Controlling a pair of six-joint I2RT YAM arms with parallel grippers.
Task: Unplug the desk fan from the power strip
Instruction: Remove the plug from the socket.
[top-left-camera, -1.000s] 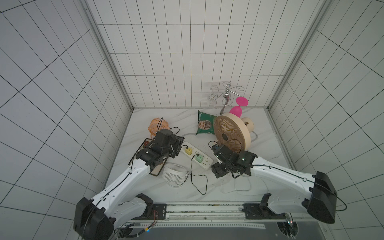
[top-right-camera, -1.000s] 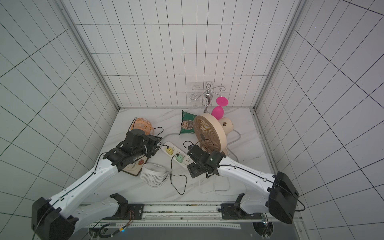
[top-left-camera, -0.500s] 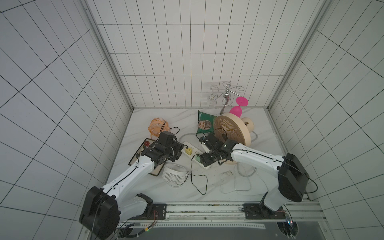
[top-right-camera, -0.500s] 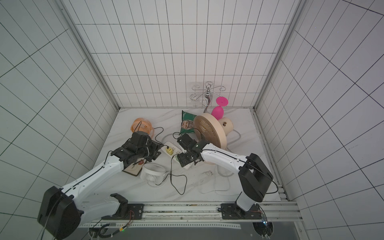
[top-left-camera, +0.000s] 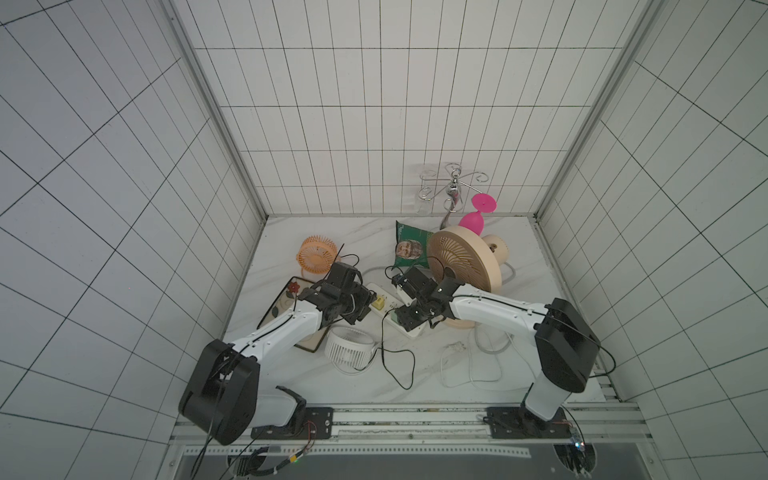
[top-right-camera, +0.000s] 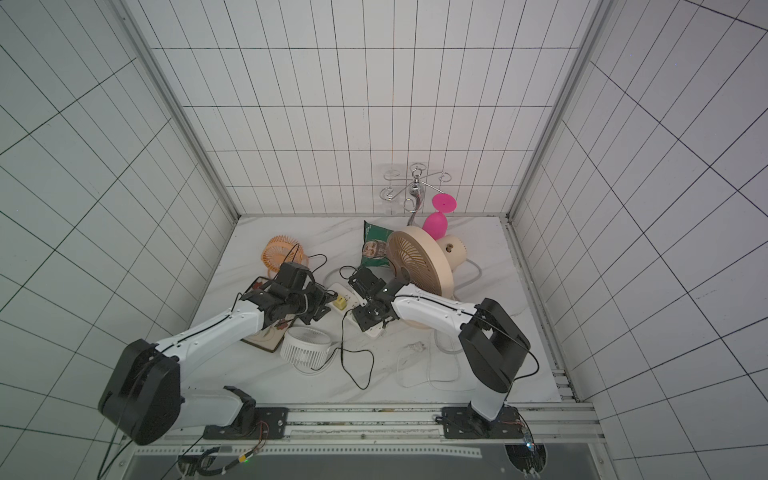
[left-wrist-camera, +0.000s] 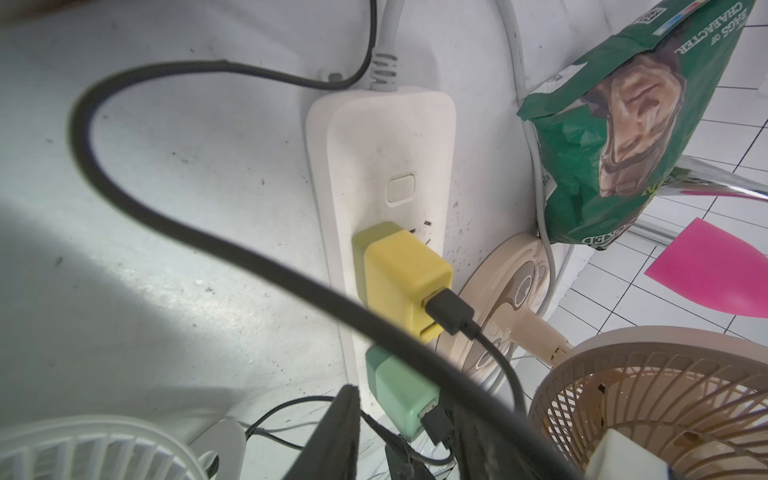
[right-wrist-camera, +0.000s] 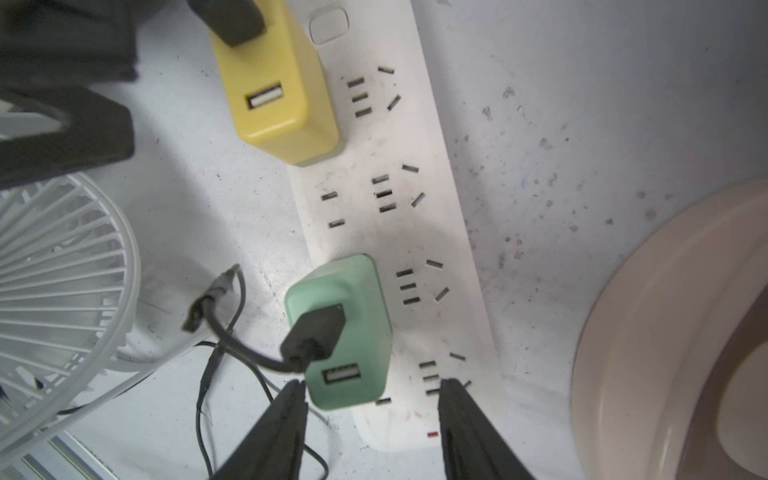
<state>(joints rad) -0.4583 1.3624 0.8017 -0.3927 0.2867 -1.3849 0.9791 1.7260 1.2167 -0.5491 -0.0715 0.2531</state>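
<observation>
On the table (right-wrist-camera: 561, 124), flat and diagonal: the power strip (right-wrist-camera: 390, 232), hemmed between white fan (right-wrist-camera: 62, 270) along one long edge and beige fan base (right-wrist-camera: 685, 332) off the other. Yellow charger (right-wrist-camera: 274, 116) plugged in by the switch, green charger (right-wrist-camera: 370, 316) near the cordless end, each with a black cable. Right tool (right-wrist-camera: 374, 382) spread open astride that end: one finger beside the green charger, the other over the outer sockets, nothing clamped. Bare table from strip to base; cables crowding the white-fan side. Left tool (top-left-camera: 368, 305) just beside the yellow charger; open or closed, cannot tell.
</observation>
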